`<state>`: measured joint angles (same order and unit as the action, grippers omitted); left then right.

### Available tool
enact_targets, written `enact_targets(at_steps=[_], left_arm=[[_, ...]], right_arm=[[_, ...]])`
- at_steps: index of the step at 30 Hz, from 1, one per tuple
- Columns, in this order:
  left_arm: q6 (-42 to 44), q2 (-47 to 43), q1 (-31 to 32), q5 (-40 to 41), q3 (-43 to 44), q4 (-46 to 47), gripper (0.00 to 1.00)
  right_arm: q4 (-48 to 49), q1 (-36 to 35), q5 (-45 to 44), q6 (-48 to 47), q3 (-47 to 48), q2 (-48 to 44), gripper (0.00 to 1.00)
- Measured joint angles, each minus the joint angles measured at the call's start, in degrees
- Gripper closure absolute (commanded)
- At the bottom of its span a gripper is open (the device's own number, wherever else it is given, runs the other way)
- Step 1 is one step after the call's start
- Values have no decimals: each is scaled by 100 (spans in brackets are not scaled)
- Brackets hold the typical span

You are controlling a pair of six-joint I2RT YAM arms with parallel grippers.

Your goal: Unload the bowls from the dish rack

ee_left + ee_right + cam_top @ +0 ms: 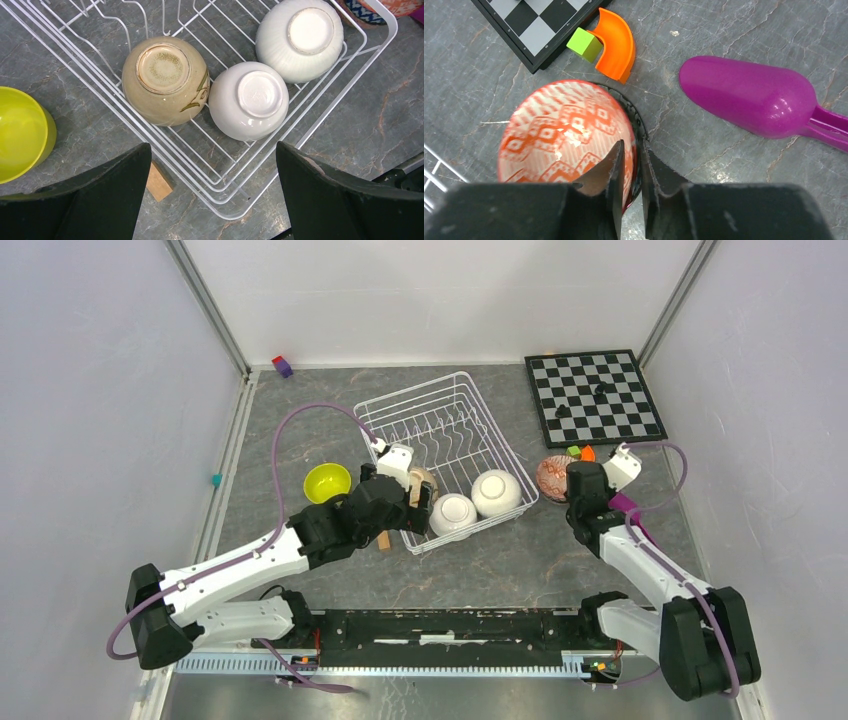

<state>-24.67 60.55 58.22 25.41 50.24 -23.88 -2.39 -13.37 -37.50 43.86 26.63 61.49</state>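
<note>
Tan bowl (165,80) and white bowls (248,100) sit upside down in dish rack (410,390), near corner. Glazed, stiff, slippery, breakable: grip the rim. Left claw (212,150) apart above them; right claw (630,150) clamped on red bowl (559,130) rim, outside rack

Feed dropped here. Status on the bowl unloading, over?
Left gripper over dish rack, jaws open. Right gripper jaws shut on red bowl, outside rack. Tan bowl, two white bowls in rack, inverted. Nothing blocking them.

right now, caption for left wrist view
Open left gripper above tan bowl and two white bowls upside down in dish rack.
</note>
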Motion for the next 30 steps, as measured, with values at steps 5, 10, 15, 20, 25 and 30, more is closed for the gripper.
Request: enact_targets(at_steps=[5, 10, 15, 20, 25, 30], left_arm=[[0, 2, 0, 2, 0, 0, 0], [0, 2, 0, 11, 0, -2, 0], [0, 37, 0, 15, 0, -2, 0], [0, 306, 0, -2, 57, -68, 0], [-2, 732, -2, -116, 365, -267, 0], [-2, 1187, -13, -466, 820, -391, 0]], right_arm=[[17, 0, -9, 24, 13, -13, 59], [-96, 0, -96, -125, 162, -251, 54], [-380, 0, -227, -326, 557, -428, 44], [-765, 0, -240, -658, 1010, -437, 21], [-1248, 0, 61, -1075, 1611, -315, 2], [-1523, 0, 870, -1808, 2116, -398, 2]])
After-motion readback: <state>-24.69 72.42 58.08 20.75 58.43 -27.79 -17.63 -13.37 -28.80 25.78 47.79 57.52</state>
